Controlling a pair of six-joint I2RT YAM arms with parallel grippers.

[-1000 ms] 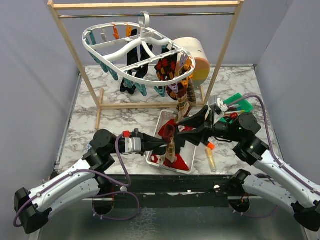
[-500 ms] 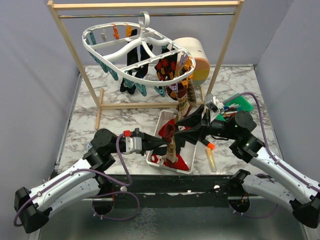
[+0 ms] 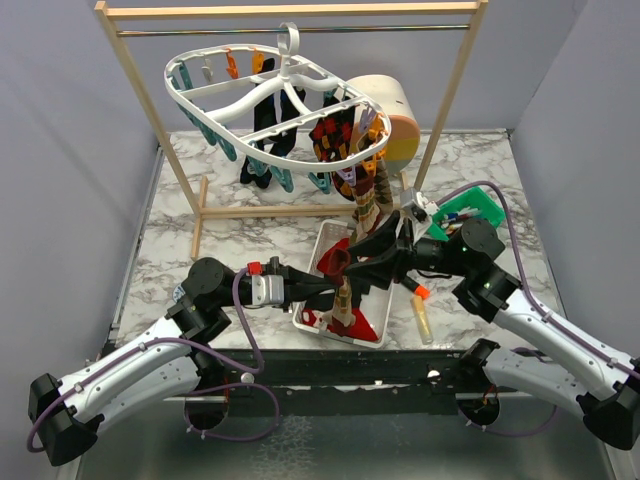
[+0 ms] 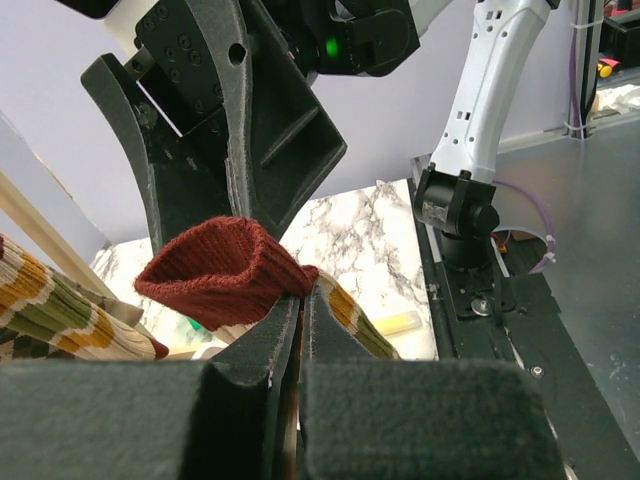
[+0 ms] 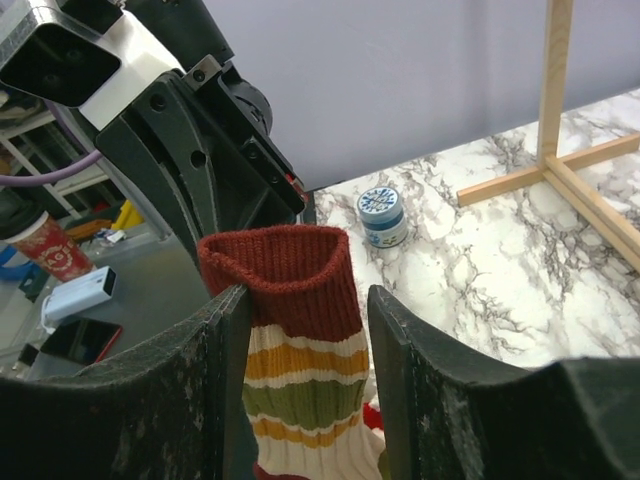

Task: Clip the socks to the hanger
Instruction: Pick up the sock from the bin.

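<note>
Found the striped sock point(image 3: 342, 298) held upright over the middle of the tray point(image 3: 318, 240), red cuff on top. Saw white, orange and green bands below that cuff in the right wrist view.

Noted the left gripper point(image 3: 328, 288) reaching in from the tray's left side, jaws closed on the sock's wall just under the cuff. Saw the fabric squeezed thin between the pads in the left wrist view.

Noted the right gripper point(image 3: 362, 252) coming in from the tray's right side, jaws spread wide and straddling the cuff. Saw one finger point(image 5: 225, 350) against the knit and the other finger point(image 5: 395, 350) just clear of it, a narrow gap between.

Counted more loose socks point(image 3: 358, 325), red ones, lying flat at the near end of the tray.

Spotted the hanger point(image 3: 210, 95) beyond the tray's far end and well above it, hooked on the wooden rack point(image 3: 290, 10). Found clipped socks point(image 3: 268, 125) under its rim: black ones near the middle, patterned ones on the side nearer the tray, one striped sock dangling almost down to the tray's far edge.

Spotted an orange-capped tube point(image 3: 422, 315) just right of the tray, a green box point(image 3: 478, 208) further right, and a cream cylinder point(image 3: 385, 100) behind the far end.
</note>
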